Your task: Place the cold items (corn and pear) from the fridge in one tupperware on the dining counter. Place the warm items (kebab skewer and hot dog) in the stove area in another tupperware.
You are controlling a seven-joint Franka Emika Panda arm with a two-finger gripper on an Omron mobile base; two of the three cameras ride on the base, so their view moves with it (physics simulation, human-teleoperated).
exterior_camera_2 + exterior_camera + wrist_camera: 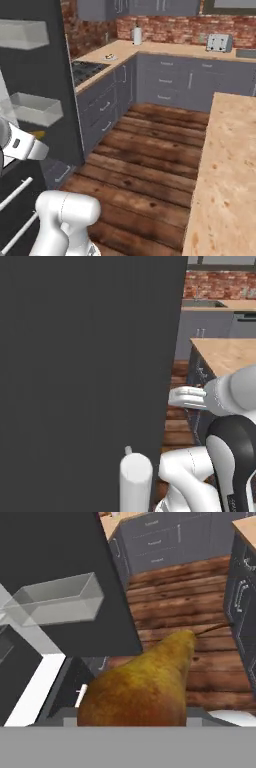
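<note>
A golden-brown pear [145, 682] with a thin stem looms at the bottom of the hand view, right in front of the camera and hiding the fingertips. My gripper [39, 142] is shut on it, beside the open fridge door [35, 107], and a yellow-orange bit of the pear [38, 134] peeks past the hand. The fridge's dark door [85, 366] covers the left of the left base view, with my white hand just right of its edge. The light wood dining counter [230, 165] runs along the right. Corn and tupperware are out of view.
Clear bins [55, 602] hang on the inside of the fridge door. Dark grey cabinets [170, 85] line the far wall, with a stove top [85, 70] at the left and a toaster [218, 42] at the back. Wood floor [145, 165] lies between fridge and counter.
</note>
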